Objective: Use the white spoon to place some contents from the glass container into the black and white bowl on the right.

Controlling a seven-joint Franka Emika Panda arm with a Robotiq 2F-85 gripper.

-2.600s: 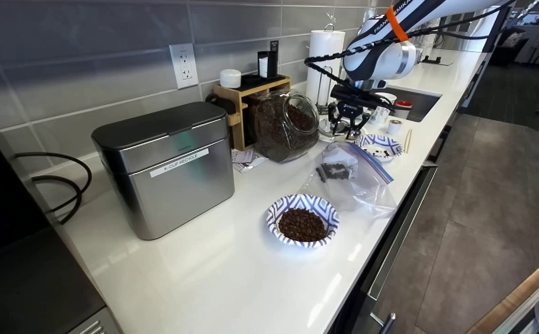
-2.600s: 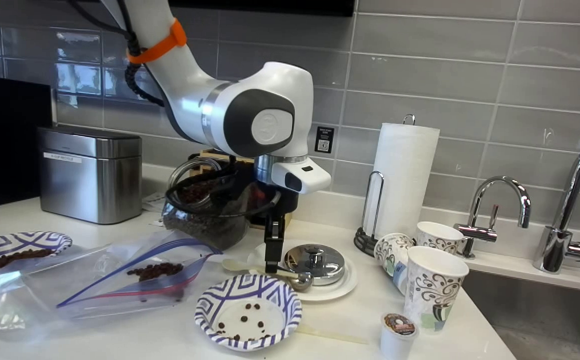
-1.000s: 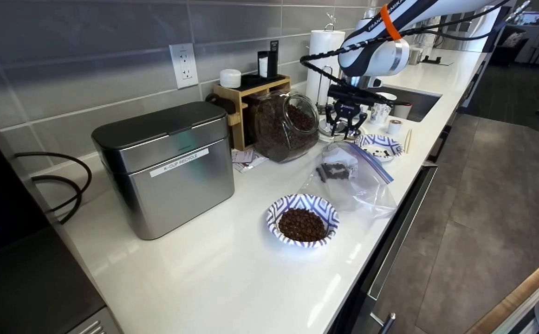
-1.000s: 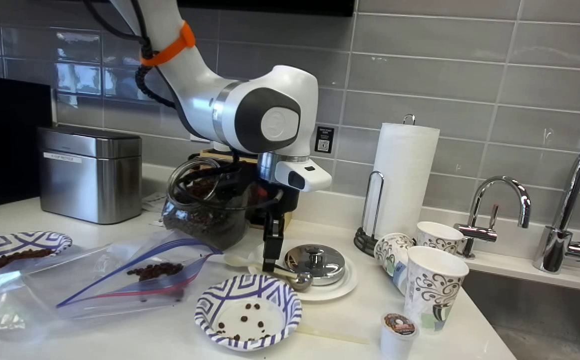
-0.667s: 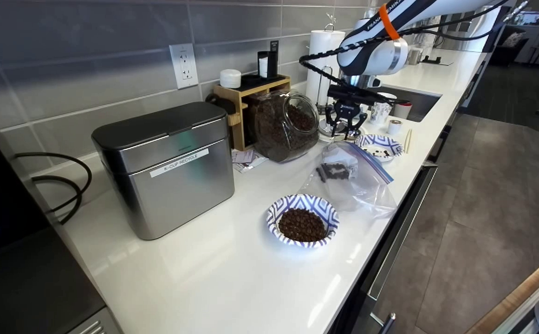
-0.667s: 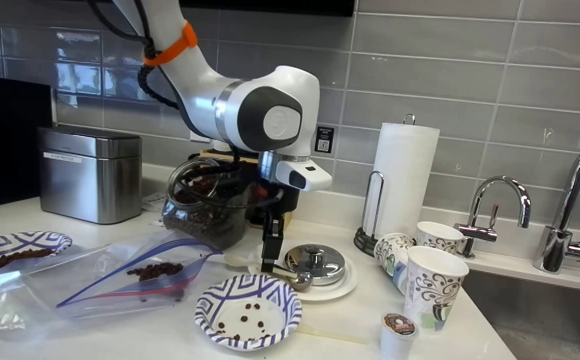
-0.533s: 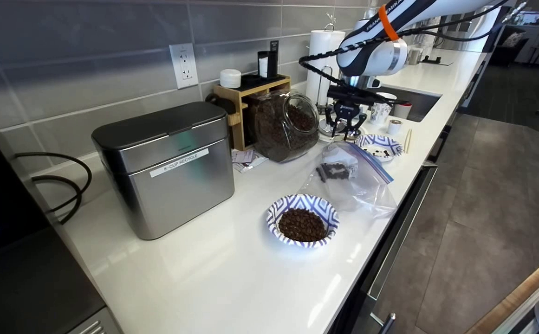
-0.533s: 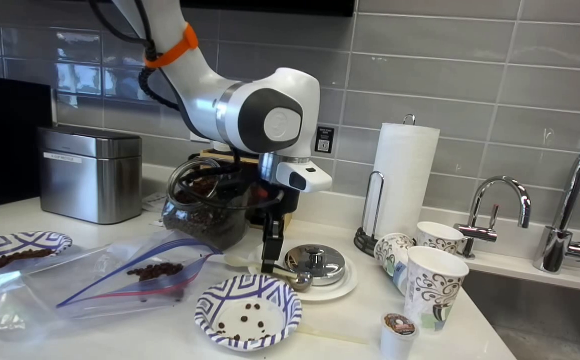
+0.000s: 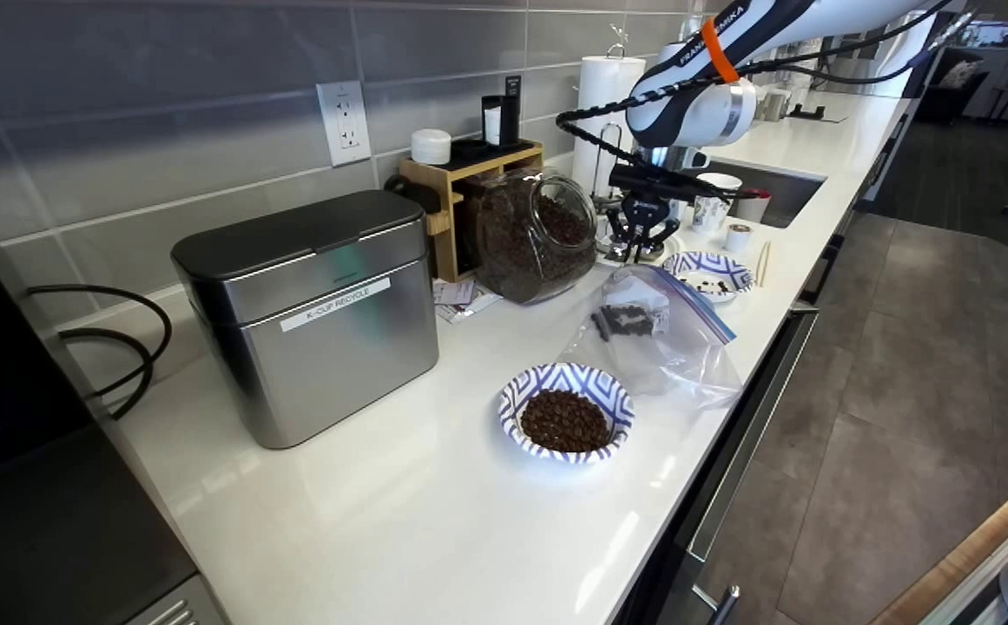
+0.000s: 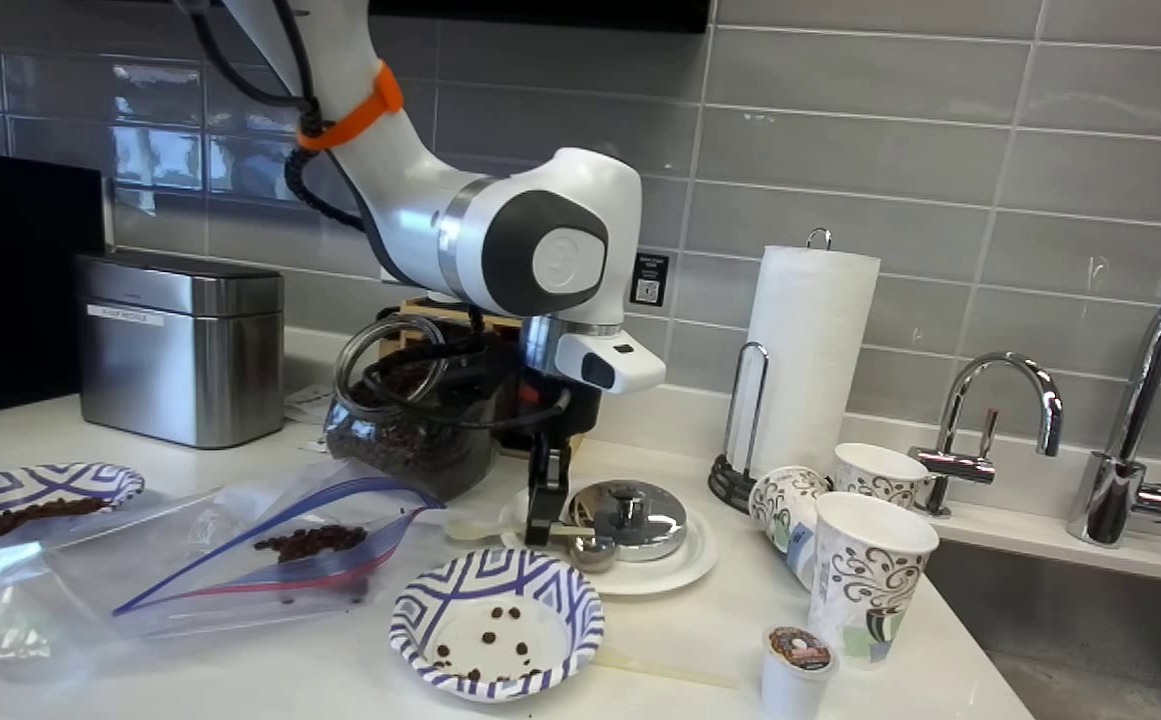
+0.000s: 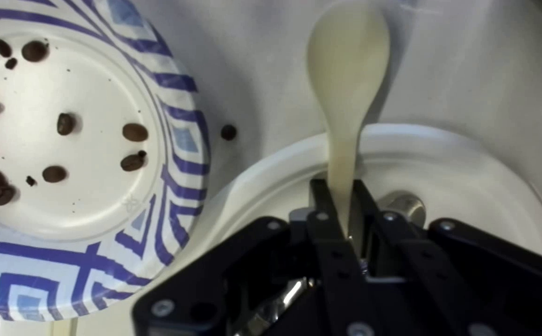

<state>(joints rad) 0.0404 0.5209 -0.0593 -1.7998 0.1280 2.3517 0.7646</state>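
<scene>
The glass container (image 9: pixel 517 243), a tilted clear jar of dark beans, stands by the wall; it also shows in an exterior view (image 10: pixel 385 455), partly behind the arm. The white spoon (image 11: pixel 350 60) shows its pale bowl in the wrist view. My gripper (image 11: pixel 339 184) is shut on its handle, a finger against each side, above the white plate. In an exterior view the gripper (image 10: pixel 538 532) holds the spoon (image 10: pixel 470 530) low, behind the black and white bowl (image 10: pixel 485 572). That bowl, its stripes purple-blue here, holds a few beans; it also shows in the wrist view (image 11: pixel 184 140).
A metal lid (image 10: pixel 630 520) and a small round metal piece (image 10: pixel 592 554) rest on the white plate (image 10: pixel 692 575). A like bowl (image 9: pixel 538 382) is full of beans. A plastic bag (image 10: pixel 240 600), paper cups (image 10: pixel 875 590) and a pod (image 10: pixel 798 672) stand near.
My gripper has lowered slightly and its fingers have closed onto the spoon's handle. The spoon has turned a little, and the lid and plate have shifted slightly toward the wall.
</scene>
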